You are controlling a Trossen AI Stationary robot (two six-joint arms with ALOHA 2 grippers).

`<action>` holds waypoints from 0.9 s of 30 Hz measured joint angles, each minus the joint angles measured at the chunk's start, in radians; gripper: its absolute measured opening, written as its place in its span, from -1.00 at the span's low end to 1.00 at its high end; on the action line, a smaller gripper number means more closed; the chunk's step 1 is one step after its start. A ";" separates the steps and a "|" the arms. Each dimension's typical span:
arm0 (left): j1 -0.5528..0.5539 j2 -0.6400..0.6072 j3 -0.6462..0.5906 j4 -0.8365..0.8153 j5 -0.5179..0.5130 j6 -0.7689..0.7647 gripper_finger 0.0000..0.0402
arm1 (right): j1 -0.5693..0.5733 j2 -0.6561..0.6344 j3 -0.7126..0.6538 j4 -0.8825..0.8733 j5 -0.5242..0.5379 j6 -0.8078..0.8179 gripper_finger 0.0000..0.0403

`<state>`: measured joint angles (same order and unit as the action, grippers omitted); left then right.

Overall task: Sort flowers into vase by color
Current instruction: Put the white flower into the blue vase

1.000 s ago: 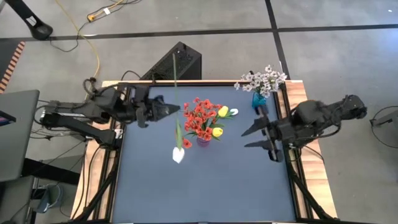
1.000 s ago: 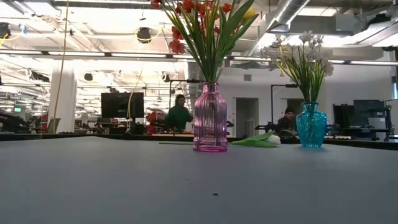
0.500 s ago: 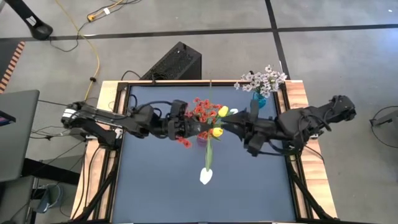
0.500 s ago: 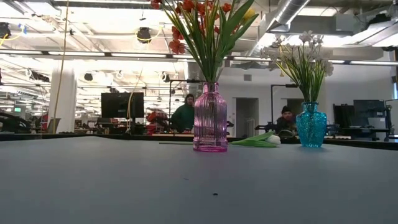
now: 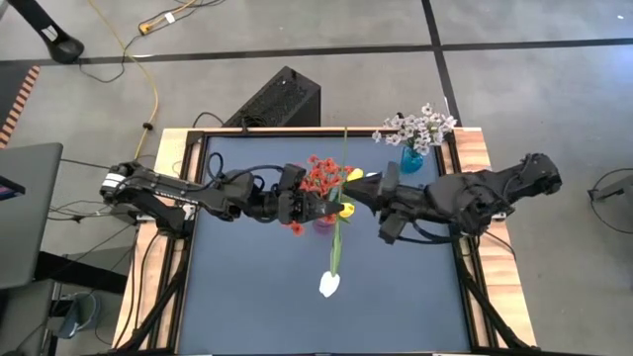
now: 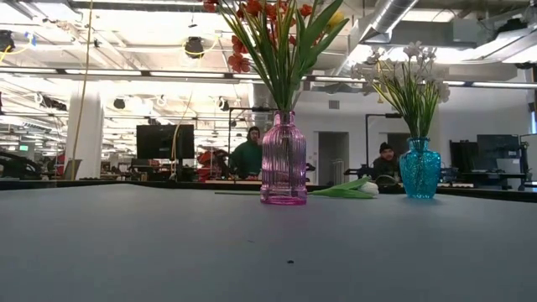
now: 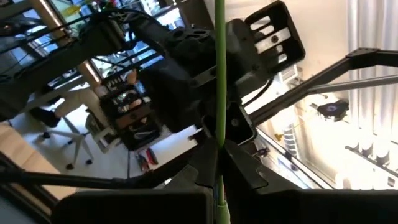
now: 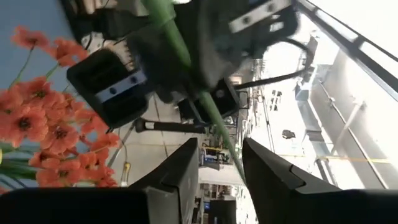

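My left gripper (image 5: 331, 208) is shut on the stem of a white tulip (image 5: 329, 284). The tulip is high over the table's middle, blossom toward the near edge and bare stem end (image 5: 345, 133) toward the far edge. My right gripper (image 5: 348, 195) is open. In the right wrist view its fingers (image 8: 183, 168) stand on either side of the green stem (image 8: 211, 118). Below stands a pink vase (image 6: 283, 159) with red blossoms (image 5: 318, 180) and yellow tulips (image 5: 354, 176). A teal vase (image 6: 419, 168) holds white-lilac sprays (image 5: 420, 127). A second white tulip (image 6: 357, 189) lies on the table. My left gripper (image 7: 219, 152) pinches the tulip's green stem (image 7: 219, 118) between its two fingers, about midway along its length. The fingers come level from the table's left and lie across the stem. The tulip is lifted clear, well above the vases.
The dark blue table top (image 5: 257, 297) has wooden rails left and right (image 5: 475, 158). Both arms meet above the pink vase. A black box (image 5: 282, 99) and cables lie on the floor beyond the far edge. People sit in the room behind (image 6: 247, 155).
My left gripper has carried the white tulip from the table's left-far part toward the middle, above the pink vase. My right gripper has moved from the right edge toward the middle and now brackets the stem. Over the last half second both shifted only slightly.
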<state>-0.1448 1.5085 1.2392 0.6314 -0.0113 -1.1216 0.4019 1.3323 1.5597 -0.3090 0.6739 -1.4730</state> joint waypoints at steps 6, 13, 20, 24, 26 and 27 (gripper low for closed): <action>0.000 0.000 0.000 -0.051 -0.002 -0.019 -1.00 | -0.020 0.057 0.000 0.006 0.001 -0.029 -0.30; -0.001 0.000 0.000 -0.060 -0.004 -0.020 -1.00 | -0.016 0.085 0.000 0.005 0.006 -0.029 -0.41; -0.001 0.000 0.000 -0.065 -0.027 -0.015 -0.94 | -0.001 0.085 0.000 -0.007 0.073 -0.028 -0.71; 0.002 0.000 0.000 -0.068 -0.026 0.015 -0.75 | 0.012 0.085 0.000 -0.064 0.076 0.016 -0.88; 0.011 0.000 0.000 -0.064 0.002 0.020 -0.63 | 0.021 0.084 0.000 -0.100 0.078 0.067 -0.88; 0.016 0.001 -0.001 -0.061 0.017 0.022 -0.57 | 0.024 0.080 0.000 -0.120 0.081 0.101 -0.88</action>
<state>-0.1289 1.5093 1.2385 0.5708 0.0055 -1.0992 0.4263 1.4121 1.5597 -0.4292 0.7549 -1.3715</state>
